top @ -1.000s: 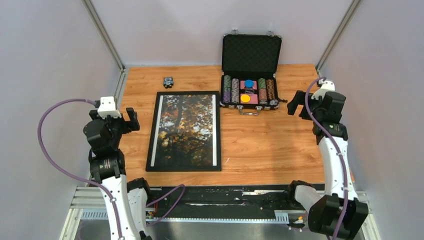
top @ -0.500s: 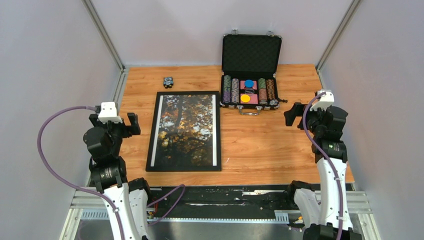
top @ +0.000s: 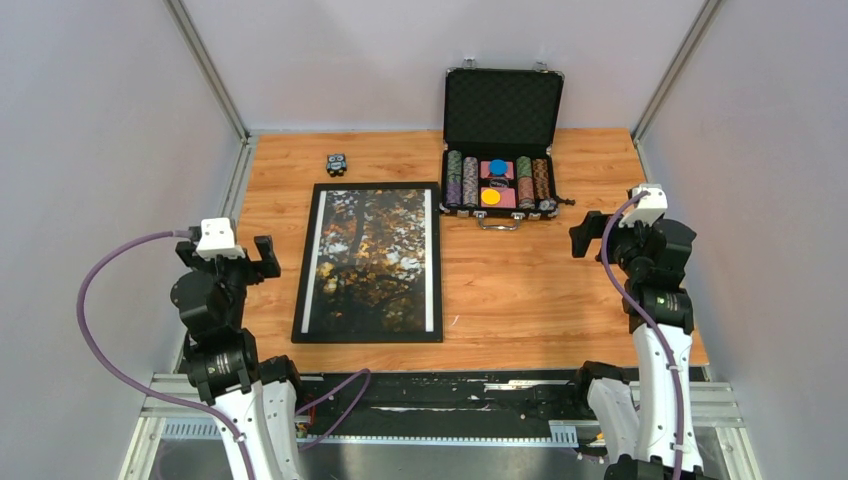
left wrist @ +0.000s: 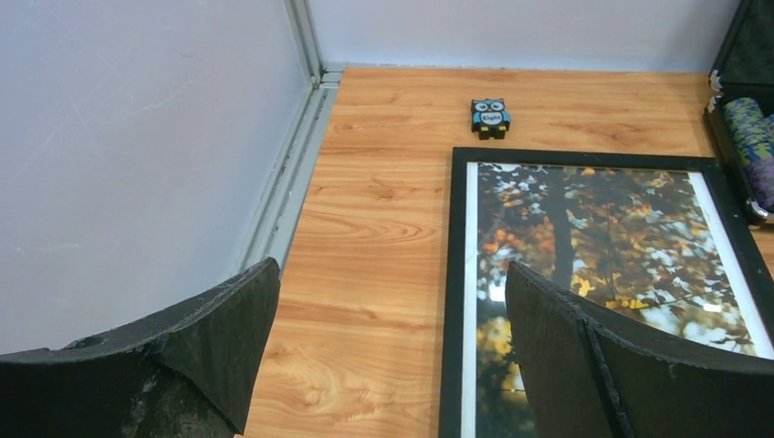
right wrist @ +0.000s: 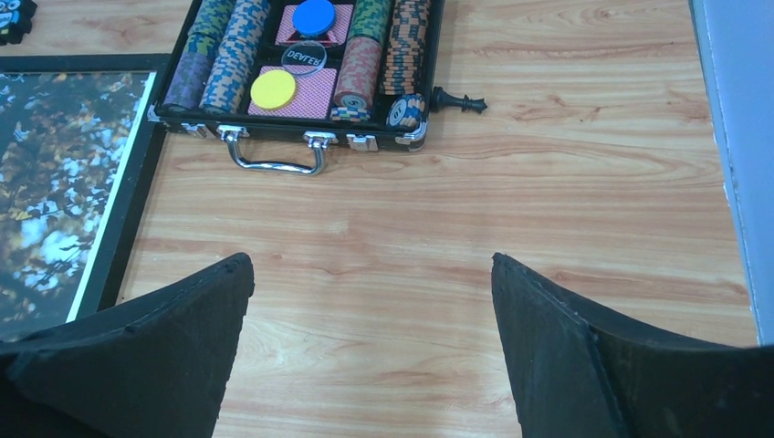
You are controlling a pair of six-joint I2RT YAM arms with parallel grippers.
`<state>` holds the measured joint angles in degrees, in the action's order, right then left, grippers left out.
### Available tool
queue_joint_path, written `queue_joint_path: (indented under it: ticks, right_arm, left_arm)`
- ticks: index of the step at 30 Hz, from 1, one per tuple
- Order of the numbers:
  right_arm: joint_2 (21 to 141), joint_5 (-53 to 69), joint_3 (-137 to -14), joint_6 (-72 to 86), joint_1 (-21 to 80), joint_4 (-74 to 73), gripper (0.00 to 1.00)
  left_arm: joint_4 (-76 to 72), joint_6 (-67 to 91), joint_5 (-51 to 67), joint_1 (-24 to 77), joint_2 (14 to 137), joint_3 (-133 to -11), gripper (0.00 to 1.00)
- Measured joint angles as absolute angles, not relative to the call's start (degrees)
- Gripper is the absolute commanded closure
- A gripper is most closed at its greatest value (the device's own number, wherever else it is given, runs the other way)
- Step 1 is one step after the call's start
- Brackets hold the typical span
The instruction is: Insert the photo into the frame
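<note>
Apparently the job was as good as done: the photo lay face up inside the frame, black rails showing unbroken on all four sides of it, both flat on the table. From the overhead view the print looked squared up within the rails, with no corner riding over an edge, so I judged that little or nothing was left. Whether anything on the underside needed fastening could not be told. The framed picture sat just left of the open chip case, its far right corner close to the case's near left corner. Its long axis ran from the case's level back toward the arm bases, the short ends far and near, and the white strips lay along the long sides. A small owl figure stood left of the case, just beyond the far short rail. The left gripper hung left of the frame and the right gripper hung on the near right of the case, both with jaws spread wide and holding nothing.
</note>
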<state>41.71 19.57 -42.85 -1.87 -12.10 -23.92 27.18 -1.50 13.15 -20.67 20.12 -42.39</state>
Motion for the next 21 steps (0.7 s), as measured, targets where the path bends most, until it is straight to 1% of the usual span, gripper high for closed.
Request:
queue_joint_path:
  ticks: [21]
  right_arm:
    - [43.42,16.14,-42.68,-3.11,-12.10,-23.94,0.00]
  left_arm:
    - [25.89,-1.61,9.28,-20.67,19.66,-40.77,0.00]
